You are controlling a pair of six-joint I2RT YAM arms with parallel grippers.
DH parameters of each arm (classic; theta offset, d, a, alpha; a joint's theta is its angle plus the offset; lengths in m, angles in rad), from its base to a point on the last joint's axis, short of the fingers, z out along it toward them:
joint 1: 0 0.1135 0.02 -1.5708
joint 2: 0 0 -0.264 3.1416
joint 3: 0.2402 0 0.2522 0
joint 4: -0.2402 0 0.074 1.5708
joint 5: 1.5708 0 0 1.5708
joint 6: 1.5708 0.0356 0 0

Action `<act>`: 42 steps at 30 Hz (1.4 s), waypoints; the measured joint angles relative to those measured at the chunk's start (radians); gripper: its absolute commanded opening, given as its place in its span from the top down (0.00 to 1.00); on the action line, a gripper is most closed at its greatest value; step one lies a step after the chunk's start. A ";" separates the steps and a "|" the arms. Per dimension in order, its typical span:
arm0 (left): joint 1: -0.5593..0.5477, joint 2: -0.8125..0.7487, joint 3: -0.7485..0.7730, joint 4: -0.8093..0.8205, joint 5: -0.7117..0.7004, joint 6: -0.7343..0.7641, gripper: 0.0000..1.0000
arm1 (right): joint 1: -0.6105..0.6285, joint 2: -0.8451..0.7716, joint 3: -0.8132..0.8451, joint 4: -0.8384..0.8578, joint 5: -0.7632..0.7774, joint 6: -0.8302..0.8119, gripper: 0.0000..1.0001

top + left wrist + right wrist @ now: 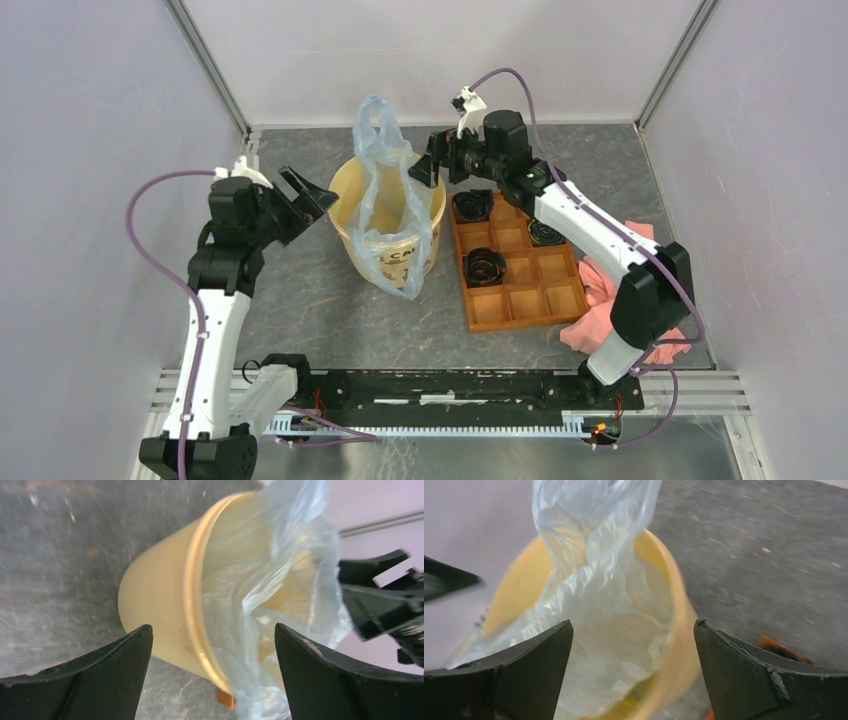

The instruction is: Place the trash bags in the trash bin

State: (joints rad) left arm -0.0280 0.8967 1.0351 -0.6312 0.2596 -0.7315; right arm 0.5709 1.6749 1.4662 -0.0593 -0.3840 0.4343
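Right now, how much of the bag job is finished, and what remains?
Partly done: the trash bag sits partly inside the trash bin, but one side hangs over the near rim and its handles stand above. In hand: nothing; the left tool and right tool are open on either side of the bin. Left: push the rest in.
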 measured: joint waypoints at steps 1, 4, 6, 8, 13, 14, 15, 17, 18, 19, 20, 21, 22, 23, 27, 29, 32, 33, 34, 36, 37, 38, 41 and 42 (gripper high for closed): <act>0.000 -0.002 0.043 -0.026 -0.017 0.023 0.11 | -0.004 -0.013 0.001 -0.035 0.020 -0.027 0.02; 0.000 -0.023 0.137 -0.040 -0.021 0.067 0.14 | -0.013 -0.072 0.001 -0.166 0.091 -0.116 0.02; -0.005 -0.034 0.159 -0.040 -0.004 0.091 0.11 | -0.013 -0.119 0.001 -0.230 0.147 -0.161 0.02; -0.023 -0.035 0.171 -0.047 0.006 0.119 0.05 | 0.008 -0.176 0.001 -0.283 0.214 -0.199 0.02; -0.205 0.086 0.220 -0.079 -0.062 0.182 0.04 | 0.143 -0.279 0.012 -0.324 0.283 -0.231 0.04; -0.261 0.126 0.234 -0.081 -0.090 0.194 0.04 | 0.167 -0.289 0.012 -0.324 0.286 -0.230 0.05; -0.313 0.174 0.252 -0.087 -0.125 0.204 0.04 | 0.195 -0.296 0.010 -0.320 0.291 -0.226 0.05; -0.375 0.249 0.278 -0.101 -0.179 0.218 0.04 | 0.238 -0.306 -0.006 -0.309 0.300 -0.208 0.07; -0.395 0.275 0.284 -0.105 -0.207 0.223 0.05 | 0.254 -0.307 -0.016 -0.304 0.307 -0.200 0.12; -0.408 0.293 0.284 -0.110 -0.238 0.227 0.07 | 0.281 -0.307 -0.029 -0.301 0.328 -0.190 0.15; -0.417 0.304 0.284 -0.125 -0.272 0.229 0.08 | 0.301 -0.304 -0.039 -0.303 0.351 -0.184 0.17; -0.421 0.307 0.284 -0.135 -0.294 0.229 0.10 | 0.314 -0.301 -0.044 -0.308 0.371 -0.179 0.20; -0.423 0.307 0.284 -0.142 -0.318 0.229 0.13 | 0.330 -0.295 -0.044 -0.321 0.400 -0.176 0.23; -0.424 0.302 0.284 -0.142 -0.339 0.229 0.16 | 0.342 -0.291 -0.044 -0.326 0.425 -0.174 0.27; -0.424 0.276 0.275 -0.142 -0.378 0.228 0.25 | 0.354 -0.290 -0.047 -0.332 0.501 -0.177 0.36; -0.424 0.267 0.267 -0.142 -0.385 0.228 0.21 | 0.354 -0.290 -0.059 -0.325 0.522 -0.177 0.36; -0.424 0.263 0.249 -0.145 -0.384 0.228 0.11 | 0.352 -0.289 -0.091 -0.322 0.526 -0.177 0.35; -0.424 0.263 0.241 -0.146 -0.382 0.228 0.10 | 0.352 -0.286 -0.098 -0.324 0.525 -0.177 0.36; -0.424 0.264 0.237 -0.147 -0.380 0.229 0.11 | 0.352 -0.283 -0.101 -0.324 0.525 -0.177 0.42; -0.426 0.264 0.228 -0.151 -0.376 0.229 0.21 | 0.352 -0.278 -0.106 -0.323 0.529 -0.176 0.54; -0.426 0.264 0.226 -0.152 -0.370 0.229 0.31 | 0.352 -0.278 -0.106 -0.323 0.530 -0.179 0.60; -0.426 0.266 0.225 -0.154 -0.364 0.229 0.35 | 0.352 -0.279 -0.110 -0.316 0.537 -0.177 0.65; -0.426 0.273 0.225 -0.153 -0.355 0.230 0.51 | 0.352 -0.282 -0.131 -0.294 0.554 -0.178 0.85; -0.426 0.274 0.225 -0.156 -0.354 0.230 0.57 | 0.352 -0.283 -0.140 -0.293 0.563 -0.178 0.89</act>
State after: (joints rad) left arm -0.4541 1.1706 1.2606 -0.7872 -0.0948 -0.5011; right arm 0.9230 1.3918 1.3266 -0.3519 0.1787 0.2562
